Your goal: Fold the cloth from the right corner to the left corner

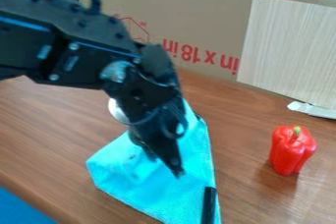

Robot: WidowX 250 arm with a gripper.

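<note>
The black gripper (165, 163) hangs over the turquoise cloth (154, 188) on the table (52, 125); I can't tell how open it is, or if it holds anything; 1 red pepper (290, 152) stands apart.

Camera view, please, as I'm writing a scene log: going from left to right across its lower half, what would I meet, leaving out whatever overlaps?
Blue patch at the corner, cloth, red pepper.
</note>
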